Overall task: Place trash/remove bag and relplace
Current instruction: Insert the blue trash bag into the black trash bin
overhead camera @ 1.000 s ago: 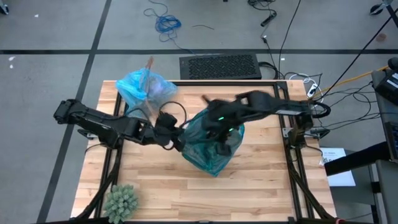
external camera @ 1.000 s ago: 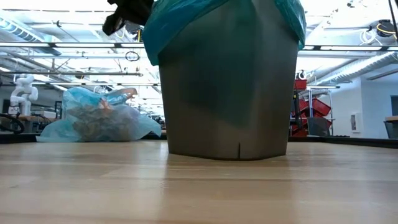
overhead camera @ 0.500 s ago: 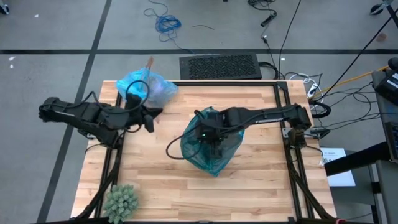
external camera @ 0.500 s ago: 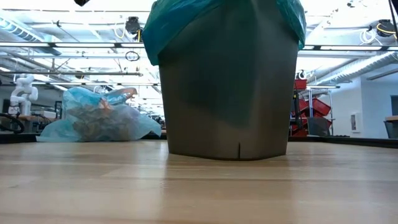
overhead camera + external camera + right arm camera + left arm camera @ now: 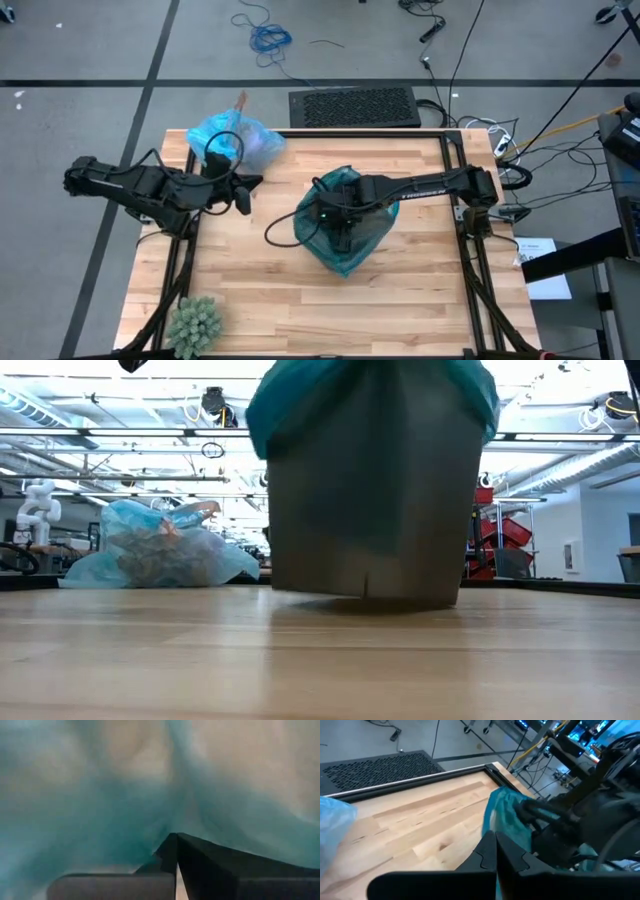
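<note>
A grey bin (image 5: 370, 500) lined with a darker teal bag (image 5: 348, 250) stands mid-table, tipped a little, its base raised on one side in the low view. My right gripper (image 5: 176, 842) is shut and reaches down inside the bin, with teal plastic all around it. The light-blue bag (image 5: 235, 140) holds brown trash (image 5: 160, 555) and rests on its bottom at the table's far left corner. My left gripper (image 5: 247, 190) is shut and hangs above the table's left part, between that bag and the bin, holding nothing. My right gripper pushes its shut fingertips (image 5: 172, 851) into a fold of the teal bag (image 5: 165, 815) inside the bin. It comes from above, pointing steeply down. The bin's wall hides how deep it reaches.
A green spiky ball (image 5: 195, 322) sits at the near left corner. A black perforated panel (image 5: 355, 107) lies just beyond the far edge, with cables on the floor. Bare wood (image 5: 420, 290) lies along the near edge and to the bin's right.
My left gripper has drawn back from the bin's rim toward the table's left edge and risen. My right gripper has sunk down into the teal-lined bin. The bin has shifted slightly and tipped, one side of its base now off the table.
</note>
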You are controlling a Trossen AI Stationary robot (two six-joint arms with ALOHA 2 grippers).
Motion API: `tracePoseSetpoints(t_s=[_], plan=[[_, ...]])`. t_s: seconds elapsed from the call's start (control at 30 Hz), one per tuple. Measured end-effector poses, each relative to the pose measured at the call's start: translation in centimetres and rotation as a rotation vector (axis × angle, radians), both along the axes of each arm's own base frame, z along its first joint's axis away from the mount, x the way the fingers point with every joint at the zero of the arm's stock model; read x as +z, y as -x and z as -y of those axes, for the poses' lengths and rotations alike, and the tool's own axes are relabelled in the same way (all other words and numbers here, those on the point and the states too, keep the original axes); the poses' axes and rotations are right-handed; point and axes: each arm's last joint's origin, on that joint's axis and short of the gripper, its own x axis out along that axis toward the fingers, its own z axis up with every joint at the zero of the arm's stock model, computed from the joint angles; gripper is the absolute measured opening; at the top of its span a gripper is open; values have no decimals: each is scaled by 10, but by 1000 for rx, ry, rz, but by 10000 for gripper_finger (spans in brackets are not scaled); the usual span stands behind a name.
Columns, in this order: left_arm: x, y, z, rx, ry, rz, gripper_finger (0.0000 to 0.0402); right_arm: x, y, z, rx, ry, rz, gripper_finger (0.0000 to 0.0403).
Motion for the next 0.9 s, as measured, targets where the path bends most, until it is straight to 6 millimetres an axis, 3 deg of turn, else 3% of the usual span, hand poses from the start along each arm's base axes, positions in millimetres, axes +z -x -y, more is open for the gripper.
tracePoseSetpoints(t_s=[0.3,0.9], plan=[[0,0,0,0,0,1,0,12,-1,-3,-1,-29,40,0],[0,0,0,-1,1,0,0,-27,4,8,-47,-53,-41,0]])
